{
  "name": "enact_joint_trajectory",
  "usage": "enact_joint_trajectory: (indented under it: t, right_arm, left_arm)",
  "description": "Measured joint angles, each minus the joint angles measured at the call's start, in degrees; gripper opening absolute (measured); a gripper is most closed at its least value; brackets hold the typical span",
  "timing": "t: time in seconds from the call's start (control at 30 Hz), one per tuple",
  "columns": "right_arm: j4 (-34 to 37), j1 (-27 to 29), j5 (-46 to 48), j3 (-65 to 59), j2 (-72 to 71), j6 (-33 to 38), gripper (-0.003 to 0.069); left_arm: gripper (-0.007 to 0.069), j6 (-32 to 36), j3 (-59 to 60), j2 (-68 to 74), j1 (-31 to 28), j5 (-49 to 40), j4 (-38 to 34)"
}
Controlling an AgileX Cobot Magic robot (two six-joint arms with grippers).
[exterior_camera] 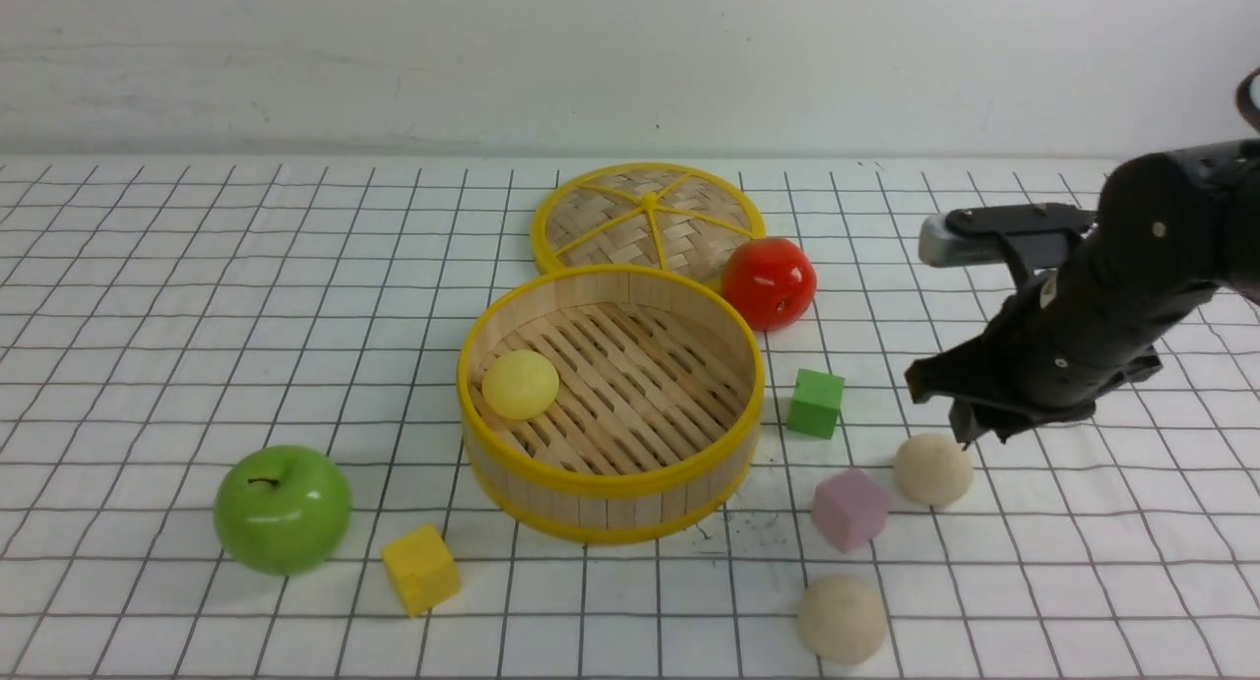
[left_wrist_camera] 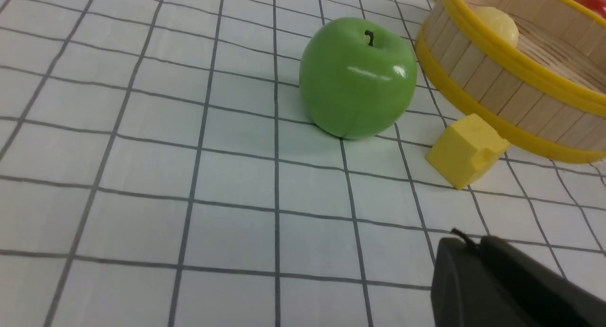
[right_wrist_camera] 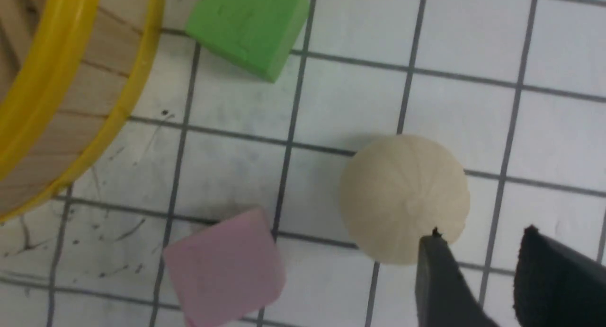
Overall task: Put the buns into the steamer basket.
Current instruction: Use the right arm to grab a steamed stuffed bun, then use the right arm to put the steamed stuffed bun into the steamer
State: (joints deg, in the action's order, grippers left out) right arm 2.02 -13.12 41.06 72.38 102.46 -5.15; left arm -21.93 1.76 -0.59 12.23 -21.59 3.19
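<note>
The light is bright and even. Shiny white spots glow on the green apple point(left_wrist_camera: 357, 78). The right wrist view looks a bit blurry.

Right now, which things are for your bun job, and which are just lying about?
For the job:
- yellow bun
- two cream buns
- basket

Just lying about:
- green apple
- red apple
- woven disc
- yellow, green and pink cubes

readable text: none in any view | labels: none seen | brands: none seen | numbers: none seen | signs: none seen; any small lettering on the dark right arm point(exterior_camera: 1112, 286) is too blurred to tell
</note>
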Motion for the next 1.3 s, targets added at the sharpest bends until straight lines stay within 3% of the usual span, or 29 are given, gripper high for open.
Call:
enact_joint_trajectory:
  t: [0.6,0.7,0.87,1.1,1.3]
  right_arm:
    - [3.14,0.0,-2.05,1.45,7.34,-1.95,0.0227]
    - [2.64,0.0,-1.37,1.84,7.34,-1.95,0.018]
    - [2.09,0.0,2.21,4.49,7.34,-1.95,0.0009]
    - [2.72,0.0,6.95,11.1,7.47,-1.95,0.0002]
    - [9.73,0.0,9.29,18.7,7.93,0.5,0.0002]
  left_arm:
    - [0.0056,0.02,0.0,0.0,0.0,0.0,0.0]
    - [0.0057,0.02,0.0,0.0,0.0,0.0,0.0]
    - [0.0057,0.02,0.0,0.0,0.0,0.0,0.0]
    - [0.0066,0.12,0.0,0.0,0.0,0.0,0.0]
    - [0.0073,0.17,0.0,0.0,0.0,0.0,0.0]
